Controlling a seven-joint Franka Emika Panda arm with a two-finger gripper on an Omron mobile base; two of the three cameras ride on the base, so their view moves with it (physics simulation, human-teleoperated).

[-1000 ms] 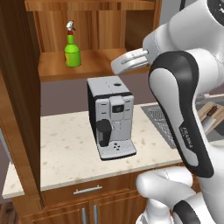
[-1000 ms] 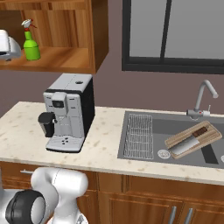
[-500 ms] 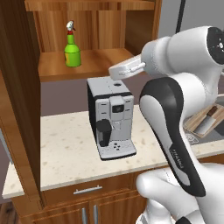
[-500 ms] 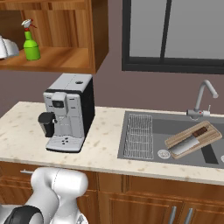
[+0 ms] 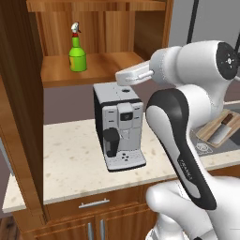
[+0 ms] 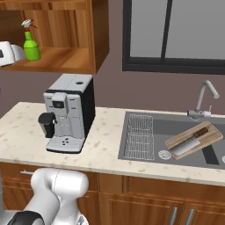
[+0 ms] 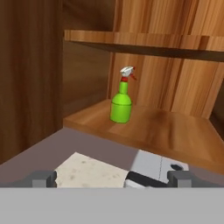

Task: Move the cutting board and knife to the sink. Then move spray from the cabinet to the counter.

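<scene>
The spray stands upright on the cabinet shelf. The gripper, jaws released and empty, has swung up toward it over the coffee machine. Rightward, board and knife already lie in the sink, so fetching the spray remains.

Dull mauve-brown wall behind, with a dark-framed window of pale grey panes set in it. Warm-brown wooden lower cupboards with silver bar handles below. Silver-and-black boxy coffee machine standing upright. Even, soft light throughout.
</scene>
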